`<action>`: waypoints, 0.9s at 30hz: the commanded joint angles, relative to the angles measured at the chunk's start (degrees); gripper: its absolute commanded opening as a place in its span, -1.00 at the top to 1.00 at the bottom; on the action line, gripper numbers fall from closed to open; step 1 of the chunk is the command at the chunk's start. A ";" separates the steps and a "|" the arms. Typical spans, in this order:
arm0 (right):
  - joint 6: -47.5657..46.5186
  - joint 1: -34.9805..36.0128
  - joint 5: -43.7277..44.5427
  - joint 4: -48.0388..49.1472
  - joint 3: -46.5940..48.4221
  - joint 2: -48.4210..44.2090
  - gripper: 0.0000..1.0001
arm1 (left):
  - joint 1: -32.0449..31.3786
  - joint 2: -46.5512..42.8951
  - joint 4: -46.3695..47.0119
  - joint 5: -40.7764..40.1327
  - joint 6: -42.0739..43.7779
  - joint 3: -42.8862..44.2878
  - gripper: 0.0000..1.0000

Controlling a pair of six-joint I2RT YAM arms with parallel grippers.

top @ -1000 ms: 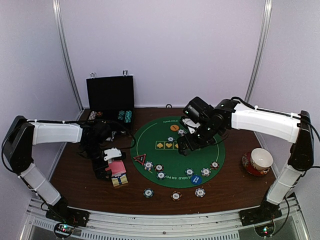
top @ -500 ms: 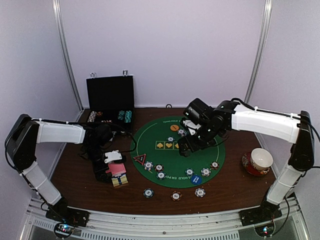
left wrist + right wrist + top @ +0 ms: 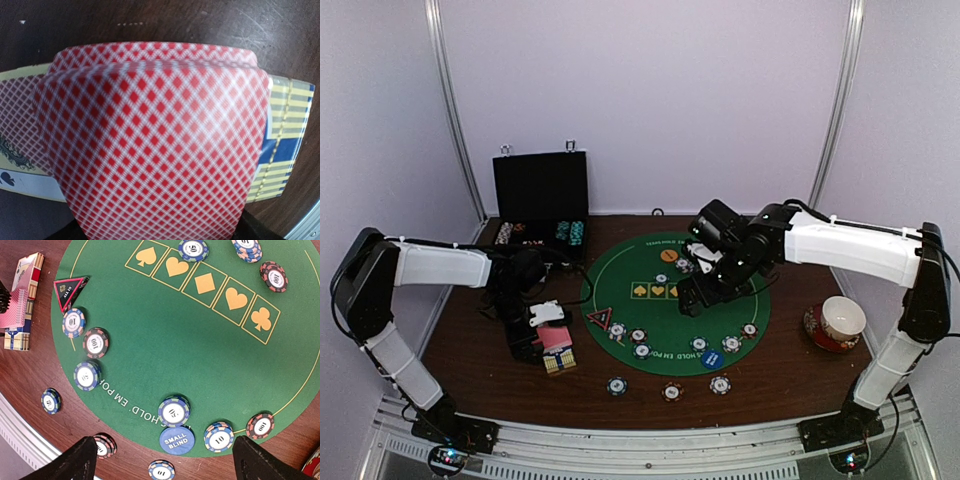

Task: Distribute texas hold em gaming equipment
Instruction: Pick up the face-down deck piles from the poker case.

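- My left gripper (image 3: 542,340) is low over the brown wooden table (image 3: 470,350), left of the mat, at the pink-backed playing cards (image 3: 150,140). Up close their backs are a red-and-white diamond lattice, and the top card is bowed into an arch.
- That card fills my left wrist view and hides my fingers, so I cannot tell whether they have closed on it.
- A yellow-and-blue striped card box (image 3: 286,125) lies under the cards, mostly covered.
- At the far left, the black hinged case (image 3: 540,190) stands with its lid up. The chips inside are too small to read.
- On the round green felt mat (image 3: 165,340), edge-striped poker chips (image 3: 86,376) sit in short stacks along the near rim and by the suit boxes. Three more lie on the table nearer me.
- A blue disc button (image 3: 176,439) marked SMALL BLIND sits at the mat's near rim. An orange disc button (image 3: 668,255) lies on the far side.
- My right gripper (image 3: 164,445) hangs above the mat, spread wide and holding nothing. Only its fingertips show.
- A white teacup (image 3: 842,315) on a saucer stands far right.
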 commanded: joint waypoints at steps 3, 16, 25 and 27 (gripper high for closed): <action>0.67 -0.37 -1.39 1.50 -1.21 -1.90 -0.93 | -0.39 0.00 1.69 -0.21 -1.13 0.36 -0.55; 0.62 -0.32 -3.06 2.00 -1.48 -1.45 -0.84 | -0.37 -1.05 2.09 -0.67 -1.19 -0.79 0.13; 0.61 -0.37 -3.53 2.22 -1.61 -1.46 -0.82 | -0.34 -2.32 1.36 -0.85 -1.27 -0.55 0.56; 0.64 -0.37 -3.95 2.40 -1.59 -1.46 -0.82 | -0.39 -3.05 0.79 -0.62 -1.11 -0.32 0.75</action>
